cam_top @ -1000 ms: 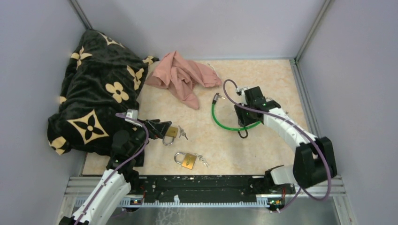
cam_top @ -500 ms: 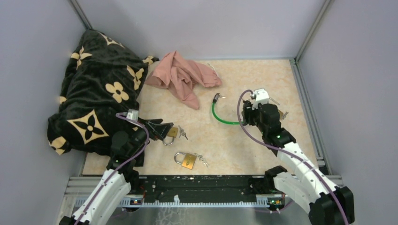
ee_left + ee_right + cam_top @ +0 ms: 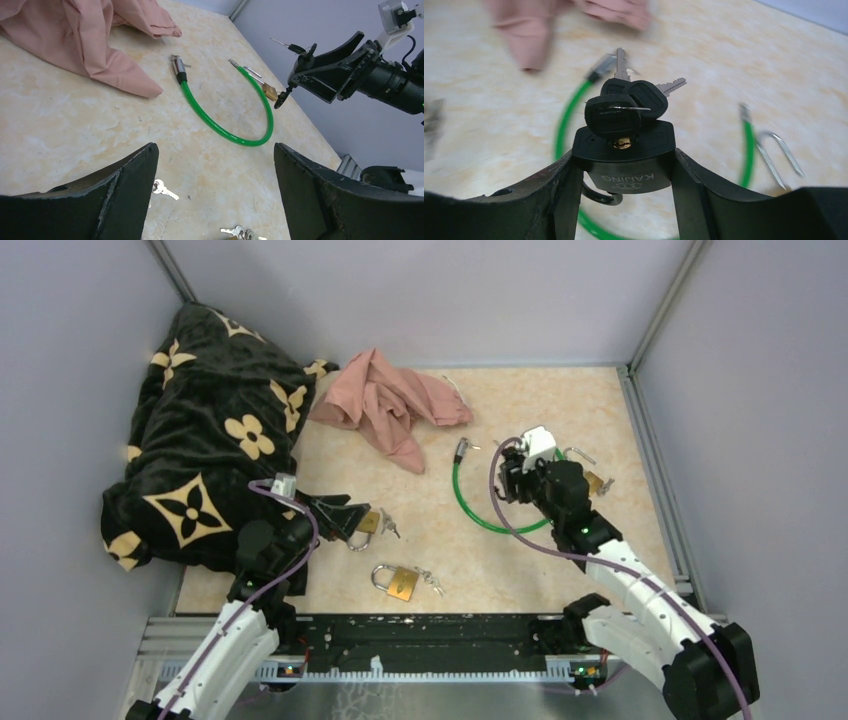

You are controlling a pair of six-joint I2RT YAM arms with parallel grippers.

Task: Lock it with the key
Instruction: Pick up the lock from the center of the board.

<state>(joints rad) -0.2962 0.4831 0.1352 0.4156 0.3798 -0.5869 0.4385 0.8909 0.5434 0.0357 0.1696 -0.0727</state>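
My right gripper [image 3: 624, 165] is shut on a black padlock [image 3: 629, 155], held above the table with its keyhole end facing the camera. A black-headed key [image 3: 616, 115] sits in the keyhole, and two more keys fan out behind it. The dark shackle [image 3: 599, 196] curls out below the padlock body. From above, the right gripper [image 3: 512, 480] hangs over the green cable loop [image 3: 480, 515]. My left gripper [image 3: 350, 520] is open and empty, held well above the table beside a brass padlock [image 3: 367, 523]. Its fingers [image 3: 125, 190] frame bare table and loose silver keys [image 3: 162, 189].
A second brass padlock [image 3: 400, 582] with keys lies near the front edge. A small brass padlock [image 3: 595, 481] lies at the right end of the green cable. A pink cloth [image 3: 385, 405] and a black patterned blanket [image 3: 215, 430] fill the back left. Grey walls surround the table.
The right arm has swung round, its elbow dropping toward the near edge, and its gripper with the black padlock now points left over the green cable. The left arm stays put.
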